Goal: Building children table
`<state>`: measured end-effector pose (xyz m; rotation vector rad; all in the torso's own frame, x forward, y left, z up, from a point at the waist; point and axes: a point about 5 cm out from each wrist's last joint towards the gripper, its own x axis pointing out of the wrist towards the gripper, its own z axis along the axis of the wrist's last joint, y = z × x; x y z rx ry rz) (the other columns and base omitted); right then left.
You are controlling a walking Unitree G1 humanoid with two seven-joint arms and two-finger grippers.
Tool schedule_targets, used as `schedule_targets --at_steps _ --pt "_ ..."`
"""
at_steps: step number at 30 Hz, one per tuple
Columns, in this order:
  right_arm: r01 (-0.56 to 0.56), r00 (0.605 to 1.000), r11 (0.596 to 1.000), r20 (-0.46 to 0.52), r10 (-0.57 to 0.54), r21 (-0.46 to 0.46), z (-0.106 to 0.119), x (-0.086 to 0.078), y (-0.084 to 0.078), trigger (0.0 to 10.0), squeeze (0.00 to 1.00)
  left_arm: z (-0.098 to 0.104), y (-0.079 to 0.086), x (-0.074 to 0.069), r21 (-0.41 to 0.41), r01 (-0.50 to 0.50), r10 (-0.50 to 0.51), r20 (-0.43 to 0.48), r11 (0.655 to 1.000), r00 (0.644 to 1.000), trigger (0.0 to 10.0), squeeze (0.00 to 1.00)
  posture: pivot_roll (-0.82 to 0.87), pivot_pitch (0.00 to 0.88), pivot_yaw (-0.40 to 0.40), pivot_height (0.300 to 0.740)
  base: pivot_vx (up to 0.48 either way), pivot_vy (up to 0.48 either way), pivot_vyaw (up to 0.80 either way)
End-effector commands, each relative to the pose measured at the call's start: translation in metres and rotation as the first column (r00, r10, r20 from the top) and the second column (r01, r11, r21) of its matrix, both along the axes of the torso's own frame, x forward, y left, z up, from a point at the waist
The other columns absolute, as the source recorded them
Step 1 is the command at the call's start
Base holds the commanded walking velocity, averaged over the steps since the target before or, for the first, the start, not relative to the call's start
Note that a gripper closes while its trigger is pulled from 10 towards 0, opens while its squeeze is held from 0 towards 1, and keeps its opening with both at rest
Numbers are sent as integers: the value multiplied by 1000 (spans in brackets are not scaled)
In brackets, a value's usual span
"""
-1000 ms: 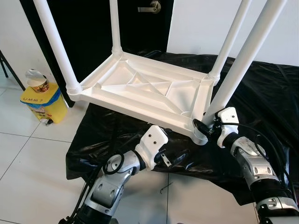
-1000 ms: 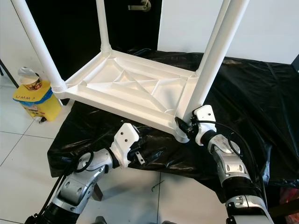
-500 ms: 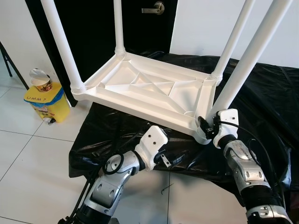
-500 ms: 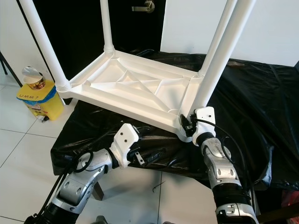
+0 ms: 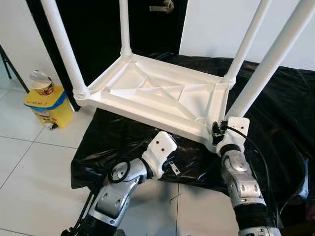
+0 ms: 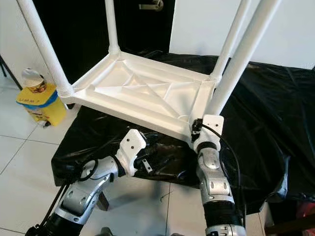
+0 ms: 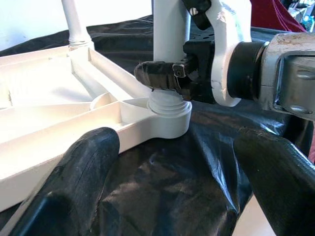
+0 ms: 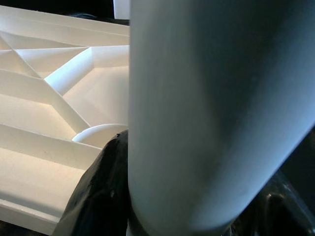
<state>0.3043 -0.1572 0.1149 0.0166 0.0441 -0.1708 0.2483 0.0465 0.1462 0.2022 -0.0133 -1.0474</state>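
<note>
- White plastic children's table lies upside down on our black-draped bench, its legs cut off above.
- Our right claw is clamped on the near leg at its socket.
- Our left claw hangs spread apart just below the table's edge.
- Yellow bin stands on the floor.

The upturned children's table was plain white, the sheet beneath it glossy black, and the bin yellow with a blue rim.
</note>
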Motion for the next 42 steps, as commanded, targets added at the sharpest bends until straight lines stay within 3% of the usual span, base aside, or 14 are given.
schedule_targets --at_steps 1,4,5,9,10,15,20,25,26,28,37,40,41,42 --pt "22 996 1000 -90 -22 -4 -16 -6 -1 10000 0 0 0 0 -5 -23 23 -2 1000 1000 10000 0 51 26 -93 740 0 0 0" --pt "28 995 1000 -93 -29 -6 -15 -6 1 10000 0 0 1 0 -5 -26 26 -1 1000 1000 10000 0 51 26 -94 740 0 0 0" --pt "27 996 1000 -87 -28 -12 -14 -6 2 10000 149 0 1 0 -5 -27 27 0 1000 1000 10000 0 51 26 -94 740 0 0 0" --pt "26 996 999 -80 -27 -21 -11 -6 3 10000 149 1 1 0 -5 -28 28 0 1000 1000 10000 0 51 26 -94 740 0 0 0" --pt "12 998 1000 -64 -13 -18 -9 -7 4 10000 1000 0 1 0 -5 -26 26 1 1000 1000 10000 0 51 18 -95 740 0 0 0" --pt "-38 999 999 -19 37 -18 -3 -8 3 10000 1000 0 0 -1 -5 -23 23 2 1000 1000 10000 0 48 15 -95 740 0 0 0" --pt "-192 980 981 39 194 -36 5 -8 -17 10000 1000 0 -1 -2 -6 -19 19 -1 1000 1000 10000 0 44 17 -95 740 0 0 0" --pt "-230 971 972 49 232 -48 7 -8 -21 10000 1000 -1 -1 -3 -6 -18 18 -2 1000 1000 10000 0 44 17 -95 740 0 0 0" --pt "-278 958 959 52 281 -61 8 -8 -25 10000 0 -1 -1 -3 -7 -17 17 -4 1000 1000 10000 0 42 17 -94 740 0 0 0" --pt "-418 904 902 49 424 -106 11 -4 -33 10000 0 0 0 -2 -6 -18 18 -2 1000 1000 10000 0 39 28 -88 740 0 0 0" --pt "-564 823 808 -32 567 -168 5 7 -36 10000 0 2 2 1 -5 -23 23 3 1000 1000 10000 0 41 26 -89 740 0 0 0" --pt "-645 763 741 -100 639 -187 -5 13 -30 10000 0 2 2 2 -4 -25 25 7 1000 1000 10000 0 49 24 -89 740 0 0 0" --pt "-651 758 735 -108 643 -192 -7 14 -29 1529 0 3 2 2 -4 -25 26 7 1000 1000 10000 0 49 24 -89 740 0 0 0" --pt "-651 758 735 -108 643 -192 -7 14 -29 1529 0 3 2 2 -4 -25 26 7 1000 1000 10000 0 49 24 -89 740 0 0 0"
